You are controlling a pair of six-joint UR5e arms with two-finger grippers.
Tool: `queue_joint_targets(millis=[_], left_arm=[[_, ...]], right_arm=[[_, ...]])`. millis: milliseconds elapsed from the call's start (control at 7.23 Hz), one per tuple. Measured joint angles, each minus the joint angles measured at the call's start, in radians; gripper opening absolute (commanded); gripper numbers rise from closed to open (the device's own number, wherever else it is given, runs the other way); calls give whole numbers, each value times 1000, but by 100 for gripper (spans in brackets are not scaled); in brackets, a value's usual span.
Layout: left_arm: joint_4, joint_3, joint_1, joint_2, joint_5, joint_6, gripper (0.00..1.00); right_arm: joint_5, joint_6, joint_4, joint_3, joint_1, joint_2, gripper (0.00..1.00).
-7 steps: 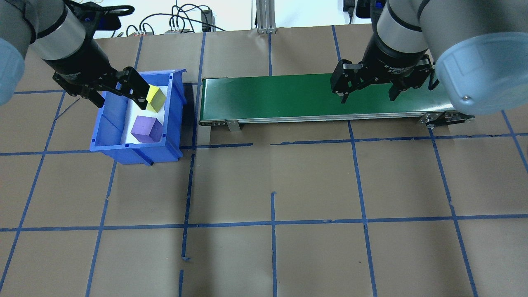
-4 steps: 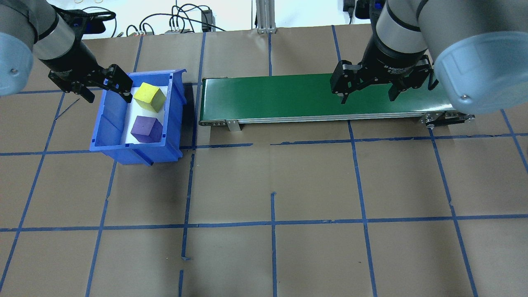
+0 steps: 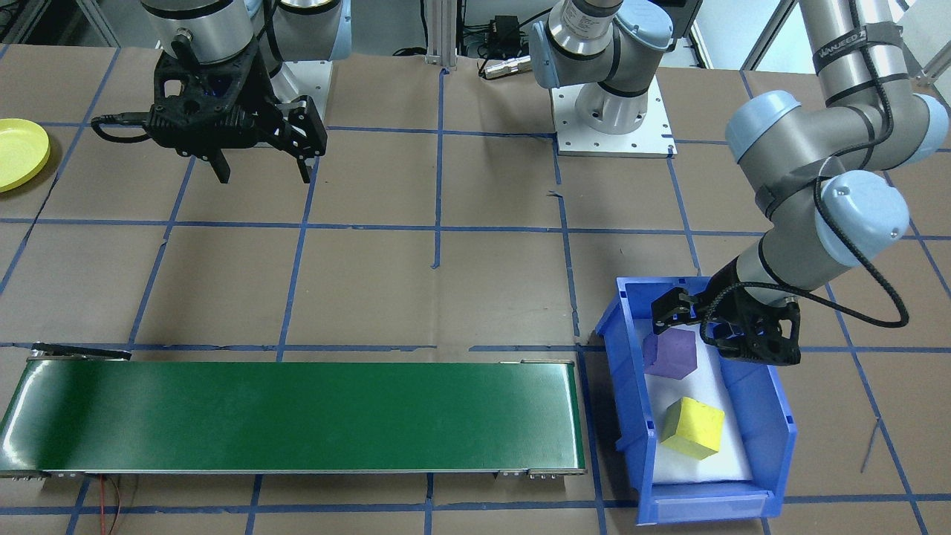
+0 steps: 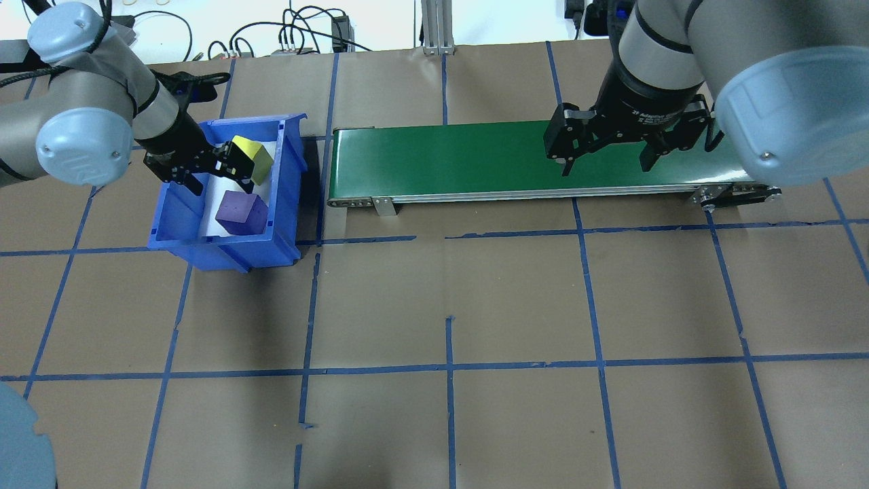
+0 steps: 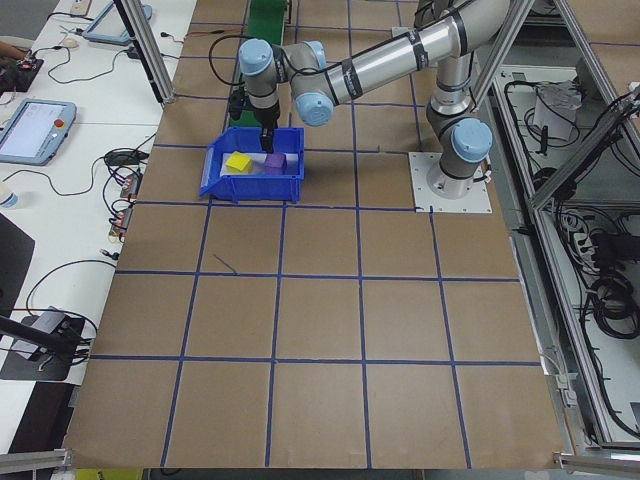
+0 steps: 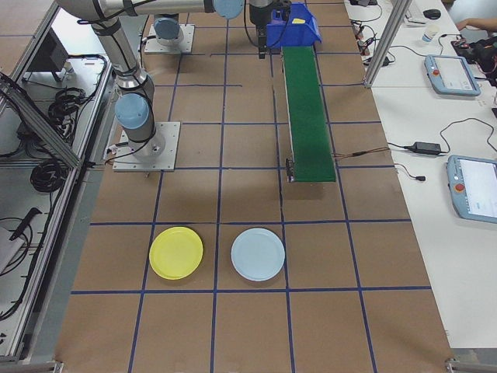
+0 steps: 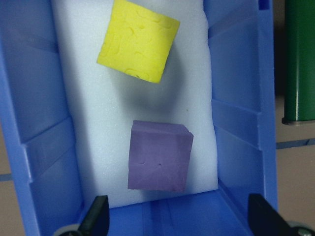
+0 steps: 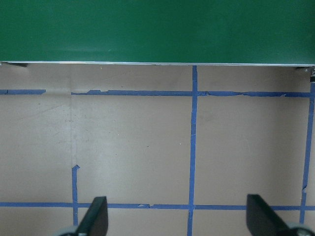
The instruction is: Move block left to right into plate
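Note:
A yellow foam block (image 4: 252,157) and a purple one (image 4: 241,212) lie on white padding in the blue bin (image 4: 224,248). My left gripper (image 4: 216,173) hangs open over the bin with nothing between its fingers. In the left wrist view the purple block (image 7: 160,155) sits just ahead of the left gripper (image 7: 179,219) and the yellow block (image 7: 139,41) lies beyond it. My right gripper (image 4: 604,159) is open and empty above the table beside the green conveyor belt (image 4: 475,159). The yellow plate (image 6: 176,252) lies on the table past the belt's right end, with its edge showing as the yellow plate (image 3: 18,154) in the front-facing view.
A pale blue plate (image 6: 258,254) lies beside the yellow one. The conveyor (image 3: 290,416) runs between the bin (image 3: 765,416) and the right side of the table. Brown paper with blue tape lines covers the table (image 4: 448,305). Cables lie along the back edge.
My left arm has folded in and its gripper has swung around and come down over the bin, nearer the purple block. It stays open. The right arm has barely moved.

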Motion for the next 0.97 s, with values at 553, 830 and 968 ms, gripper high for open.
queue_joint_targets(millis=[553, 830, 968], left_arm=[[50, -44, 0, -61, 4, 11, 94], [80, -54, 0, -77, 7, 14, 29], [107, -62, 0, -80, 9, 15, 23]], right_arm=[[-1, 0, 0, 0, 0, 0, 100], [0, -1, -1, 1, 0, 0, 100], [0, -2, -1, 1, 0, 0, 100]])
